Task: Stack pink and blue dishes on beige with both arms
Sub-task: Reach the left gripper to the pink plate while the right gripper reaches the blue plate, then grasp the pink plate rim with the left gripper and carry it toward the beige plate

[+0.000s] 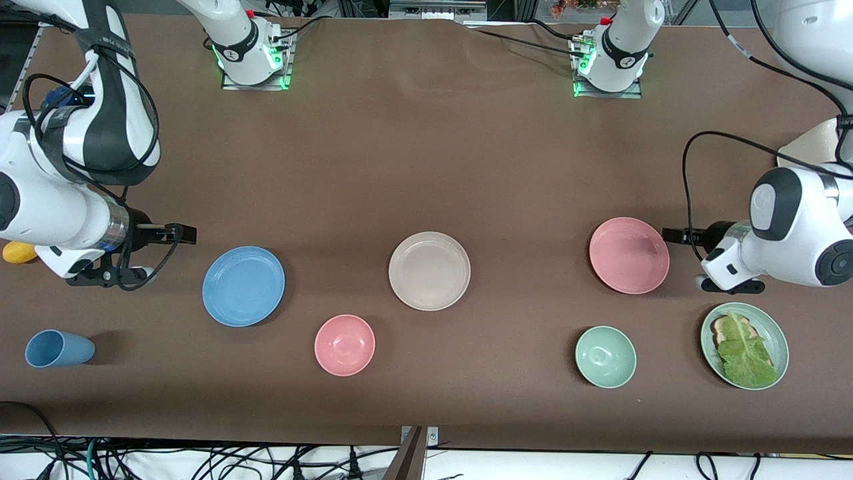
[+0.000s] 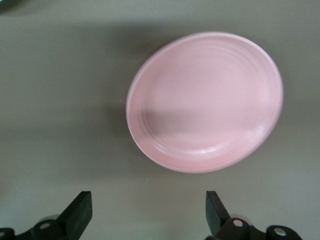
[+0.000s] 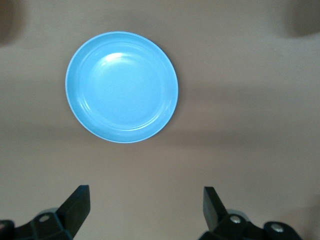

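The beige plate point(image 1: 430, 271) lies mid-table. Toward the left arm's end sits the pink plate point(image 1: 629, 255) point(image 2: 204, 101), and my left gripper point(image 1: 672, 235) point(image 2: 148, 210) hovers open just beside its rim, holding nothing. Toward the right arm's end sits the blue plate point(image 1: 243, 285) point(image 3: 121, 86). My right gripper point(image 1: 180, 233) point(image 3: 146, 207) is open and empty, high beside the blue plate on its right-arm-end side, a short gap away.
A small pink bowl point(image 1: 344, 345) and a pale green bowl point(image 1: 605, 356) sit nearer the front camera. A green plate with toast and lettuce point(image 1: 776, 329) is below the left arm. A blue cup point(image 1: 58, 349) and a yellow object point(image 1: 18, 252) lie at the right arm's end.
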`<act>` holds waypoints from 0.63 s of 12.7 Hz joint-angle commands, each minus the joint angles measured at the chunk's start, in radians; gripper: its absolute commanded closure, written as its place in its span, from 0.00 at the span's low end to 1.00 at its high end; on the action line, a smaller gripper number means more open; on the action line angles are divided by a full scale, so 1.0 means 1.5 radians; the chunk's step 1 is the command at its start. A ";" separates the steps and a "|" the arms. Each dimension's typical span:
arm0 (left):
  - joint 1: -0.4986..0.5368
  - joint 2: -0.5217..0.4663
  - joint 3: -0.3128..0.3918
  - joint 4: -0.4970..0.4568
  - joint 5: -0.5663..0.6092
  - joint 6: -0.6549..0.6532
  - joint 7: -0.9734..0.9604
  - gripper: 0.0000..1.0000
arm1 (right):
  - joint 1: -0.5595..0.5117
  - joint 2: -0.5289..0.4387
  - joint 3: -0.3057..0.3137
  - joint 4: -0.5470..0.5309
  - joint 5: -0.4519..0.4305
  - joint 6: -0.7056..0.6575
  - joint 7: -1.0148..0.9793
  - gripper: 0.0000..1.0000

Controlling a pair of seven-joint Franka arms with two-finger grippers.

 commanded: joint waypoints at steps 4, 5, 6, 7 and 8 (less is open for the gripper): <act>0.023 -0.007 -0.004 -0.152 0.012 0.229 0.066 0.00 | -0.024 0.079 0.002 0.019 0.001 0.052 -0.024 0.00; 0.023 -0.009 -0.004 -0.180 0.011 0.273 0.065 0.00 | -0.028 0.096 0.002 0.015 0.003 0.057 -0.024 0.00; 0.024 -0.016 -0.004 -0.211 0.011 0.323 0.062 0.00 | -0.034 0.108 0.002 0.006 0.003 0.075 -0.024 0.00; 0.024 -0.017 -0.004 -0.231 0.011 0.355 0.058 0.00 | -0.034 0.123 0.002 -0.003 0.003 0.101 -0.024 0.00; 0.024 -0.014 -0.004 -0.232 0.011 0.363 0.057 0.07 | -0.032 0.141 0.002 -0.012 0.004 0.133 -0.023 0.00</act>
